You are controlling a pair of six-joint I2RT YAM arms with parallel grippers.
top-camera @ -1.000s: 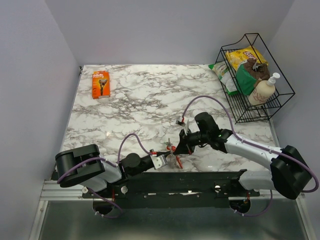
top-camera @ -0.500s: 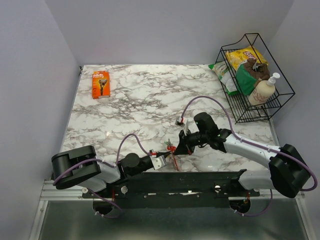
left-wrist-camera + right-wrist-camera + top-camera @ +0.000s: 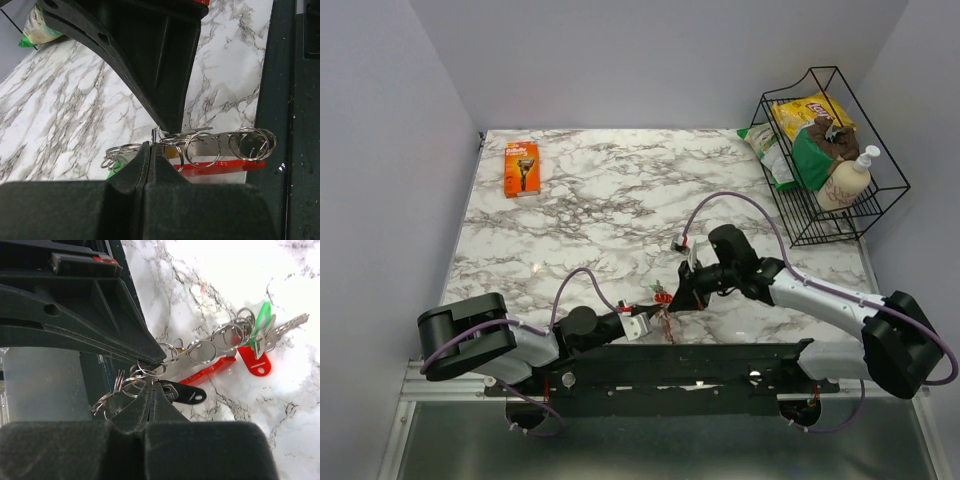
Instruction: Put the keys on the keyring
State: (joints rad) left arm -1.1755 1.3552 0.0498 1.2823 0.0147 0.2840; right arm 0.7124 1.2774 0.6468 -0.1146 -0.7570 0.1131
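The keys (image 3: 220, 335) are a chain of silver rings with a red curved tag (image 3: 207, 372), a green head (image 3: 262, 322) and a red head, held up above the marble near the front edge. In the top view the bunch (image 3: 662, 300) sits between both grippers. My left gripper (image 3: 151, 145) is shut, with a silver ring of the bunch (image 3: 200, 147) poking from its tips. My right gripper (image 3: 152, 385) is shut too, tip to tip with the left one. The keyring (image 3: 182, 392), a small black oblong piece, lies right at the right gripper's tips. Whether they pinch it is hidden.
An orange razor box (image 3: 521, 168) lies at the far left of the marble table (image 3: 600, 200). A black wire basket (image 3: 835, 150) with snack bags and a pump bottle stands at the far right. The black mounting rail (image 3: 700, 355) runs just in front of the grippers.
Both grippers and the key bunch have barely moved. The left arm's base link has swung a little left. Both grippers stay shut.
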